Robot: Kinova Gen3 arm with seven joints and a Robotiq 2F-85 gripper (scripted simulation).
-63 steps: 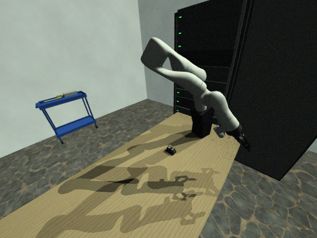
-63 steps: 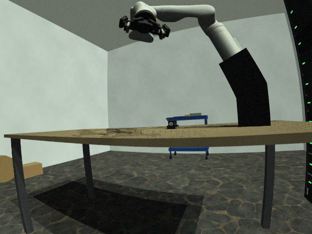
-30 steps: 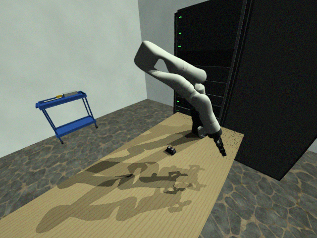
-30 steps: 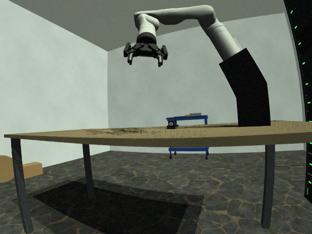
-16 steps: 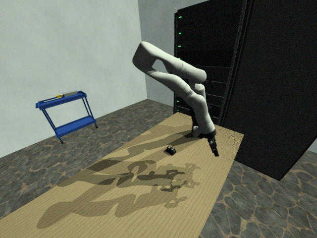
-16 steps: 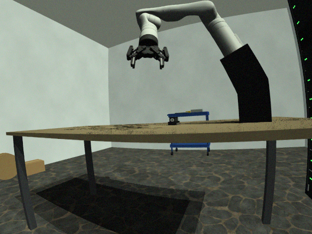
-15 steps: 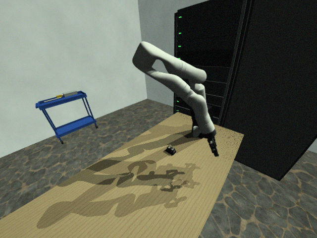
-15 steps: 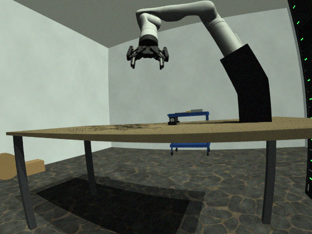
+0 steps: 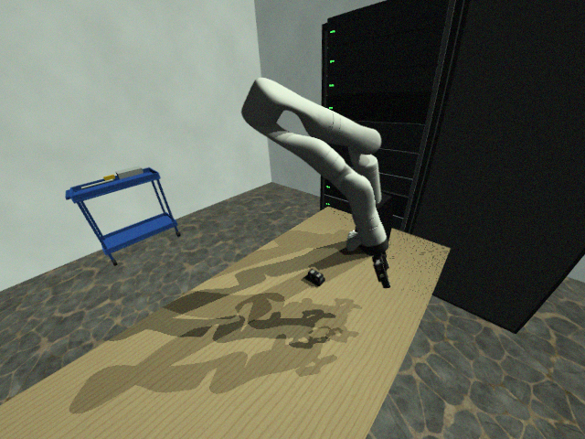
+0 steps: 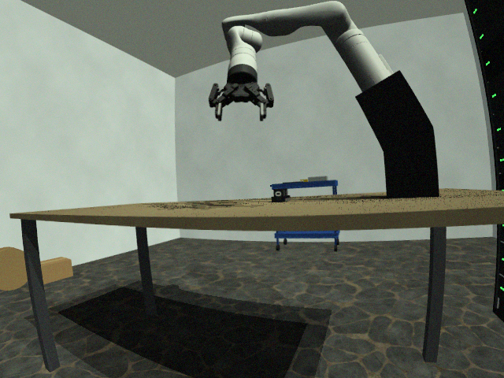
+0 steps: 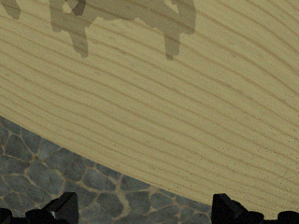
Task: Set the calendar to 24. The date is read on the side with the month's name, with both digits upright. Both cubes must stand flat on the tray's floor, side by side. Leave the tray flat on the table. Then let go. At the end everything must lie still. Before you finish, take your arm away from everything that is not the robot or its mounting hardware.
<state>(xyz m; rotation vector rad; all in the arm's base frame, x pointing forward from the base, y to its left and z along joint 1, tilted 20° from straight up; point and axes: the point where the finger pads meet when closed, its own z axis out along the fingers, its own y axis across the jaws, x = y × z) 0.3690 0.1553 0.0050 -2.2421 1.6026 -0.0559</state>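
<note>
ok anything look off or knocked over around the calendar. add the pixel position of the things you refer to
Nothing stands out as spilled or knocked over. The small dark calendar [image 9: 314, 277] [image 10: 279, 197] looks level on the table [image 9: 264, 397] [image 10: 260, 221] [image 11: 154, 103], and the open gripper [image 9: 383, 283] [image 10: 240, 117] [image 11: 145, 209] hangs away from it. Its digits are too small to judge.

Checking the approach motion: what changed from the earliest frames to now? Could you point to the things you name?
The black two-finger gripper [image 9: 385, 286] [image 10: 240, 119] [image 11: 145, 209] swung in from beyond the table's edge to above the wooden tabletop [image 9: 264, 397] [image 10: 346, 207] [image 11: 163, 103], turning its fingers downward. Nothing gripped or released; it's open. The small black calendar [image 9: 314, 277] [image 10: 279, 197] and blue metal cart [image 9: 136, 232] [image 10: 307, 235] stayed put.
</note>
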